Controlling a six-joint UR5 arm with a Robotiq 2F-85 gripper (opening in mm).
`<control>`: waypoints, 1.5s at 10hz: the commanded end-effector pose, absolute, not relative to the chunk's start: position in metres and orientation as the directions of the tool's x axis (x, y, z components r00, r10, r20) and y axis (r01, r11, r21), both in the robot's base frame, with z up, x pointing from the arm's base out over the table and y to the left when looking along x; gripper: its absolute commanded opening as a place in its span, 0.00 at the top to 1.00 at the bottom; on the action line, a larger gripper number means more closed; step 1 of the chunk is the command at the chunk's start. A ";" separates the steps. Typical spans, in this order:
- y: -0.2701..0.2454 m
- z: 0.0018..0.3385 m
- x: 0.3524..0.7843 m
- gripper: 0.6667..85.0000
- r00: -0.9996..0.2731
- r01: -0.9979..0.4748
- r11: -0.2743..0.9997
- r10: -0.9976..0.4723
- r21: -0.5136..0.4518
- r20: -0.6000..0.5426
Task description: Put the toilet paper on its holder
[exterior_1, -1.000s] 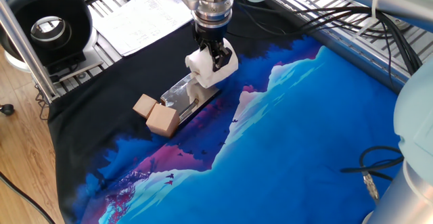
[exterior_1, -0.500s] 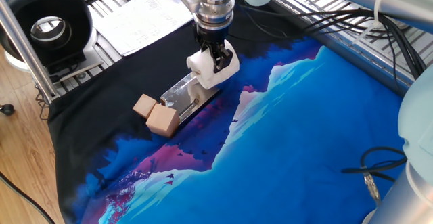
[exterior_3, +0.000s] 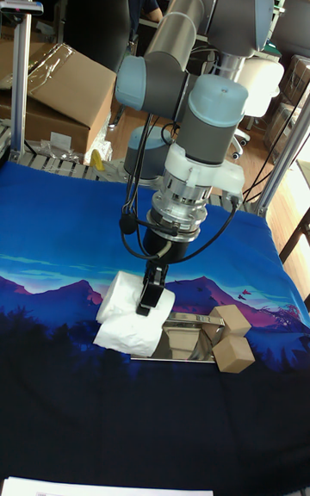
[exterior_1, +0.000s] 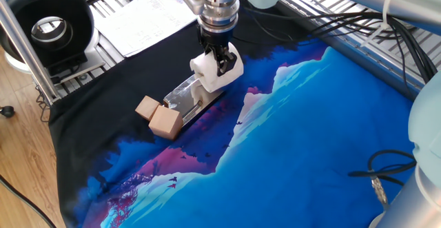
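1. The two-finger gripper (exterior_1: 220, 61) points straight down over the table, its dark fingers (exterior_3: 151, 288) pinched onto the small white soft roll of toilet paper (exterior_1: 215, 71); both fingers seem to sit outside the hollow core, though that is hard to confirm.
2. The roll hangs at the far end of the flat shiny silver metal holder plate (exterior_1: 185, 95), touching or just above it; which of the two I cannot tell.
3. In the fixed view the holder's long axis runs from about 1 o'clock, at the roll, to 7 o'clock, where two light-tan wooden cubes (exterior_1: 159, 116) sit side by side.
4. The thin wire bar is too faint to trace, so the core's alignment with it is uncertain.
5. Judging by this, the coming move depends on sliding the roll along that axis toward 7 o'clock, keeping its core parallel to the plate.
6. White printed paper sheets (exterior_1: 146, 18) lie near 11 o'clock, well apart.
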State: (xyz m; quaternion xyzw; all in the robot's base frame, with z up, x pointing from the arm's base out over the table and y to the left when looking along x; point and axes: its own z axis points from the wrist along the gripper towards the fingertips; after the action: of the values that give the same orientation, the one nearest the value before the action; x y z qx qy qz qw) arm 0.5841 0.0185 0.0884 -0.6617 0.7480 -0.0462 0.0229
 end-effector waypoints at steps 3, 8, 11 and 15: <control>0.029 0.090 0.581 0.43 -0.162 -0.982 0.161 -0.987 -0.097 0.002; 0.038 0.096 0.577 0.43 -0.178 -0.980 0.178 -0.984 -0.092 -0.001; 0.037 0.097 0.580 0.43 -0.128 -0.986 0.125 -0.991 -0.111 0.022; 0.053 0.093 0.583 0.43 -0.030 -0.990 0.028 -0.999 -0.139 0.013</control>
State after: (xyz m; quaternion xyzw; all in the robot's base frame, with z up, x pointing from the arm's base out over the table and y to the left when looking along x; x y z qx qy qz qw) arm 0.5807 0.0429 0.0935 -0.6807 0.7298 -0.0543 0.0318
